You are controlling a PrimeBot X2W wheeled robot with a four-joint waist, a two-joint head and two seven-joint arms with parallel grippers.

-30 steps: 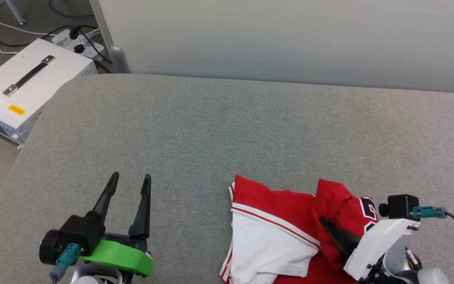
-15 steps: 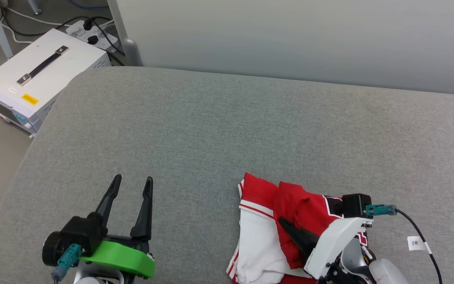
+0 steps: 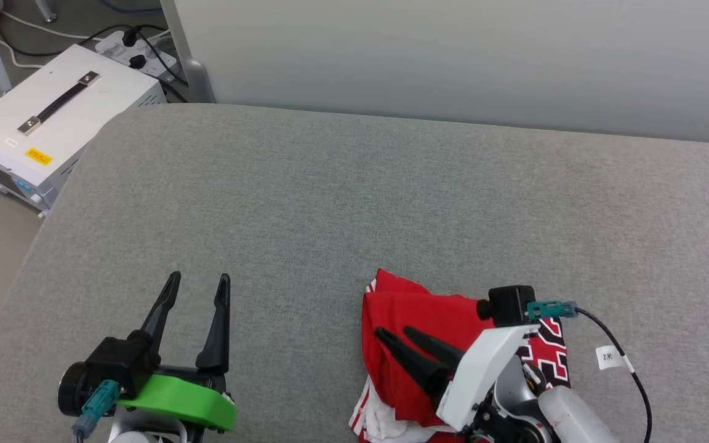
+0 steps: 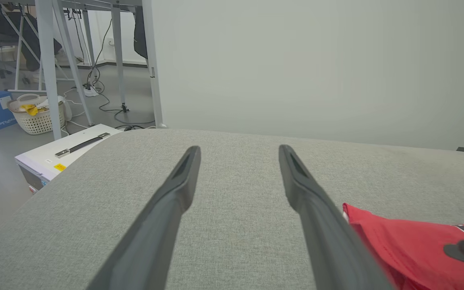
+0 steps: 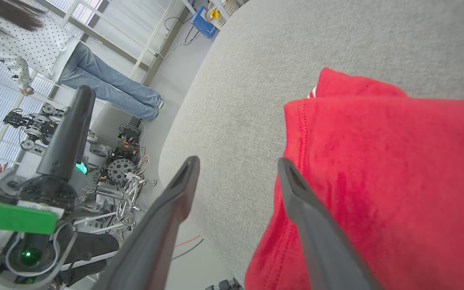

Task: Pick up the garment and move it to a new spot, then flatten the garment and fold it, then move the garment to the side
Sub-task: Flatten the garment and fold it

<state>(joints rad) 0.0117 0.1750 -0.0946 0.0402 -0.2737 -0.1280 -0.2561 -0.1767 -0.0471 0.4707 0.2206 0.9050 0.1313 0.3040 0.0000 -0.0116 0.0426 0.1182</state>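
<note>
The garment (image 3: pixel 419 314) lies in a red folded bundle at the near right of the grey padded surface (image 3: pixel 330 197). Its black-and-white lettering (image 3: pixel 545 351) shows beside my right wrist, and a bit of white sleeve (image 3: pixel 385 424) peeks out at the near edge. My right gripper (image 3: pixel 393 333) stands open just over the bundle's left part, with nothing between its fingers. In the right wrist view the garment (image 5: pixel 377 161) lies under the right finger of that gripper (image 5: pixel 238 161). My left gripper (image 3: pixel 199 278) is open and empty, off to the left of the garment (image 4: pixel 397 241).
A white box with a black handle (image 3: pixel 53 123) and a power strip (image 3: pixel 139 55) sit on the floor past the surface's far left corner. A pale wall panel (image 3: pixel 453 55) runs along the far edge. A person (image 5: pixel 95 76) stands beyond the left side.
My right gripper carried the red fold leftward over the white sleeve, then opened and let it go. The left gripper has stayed open and still. The camera shifted slightly.
</note>
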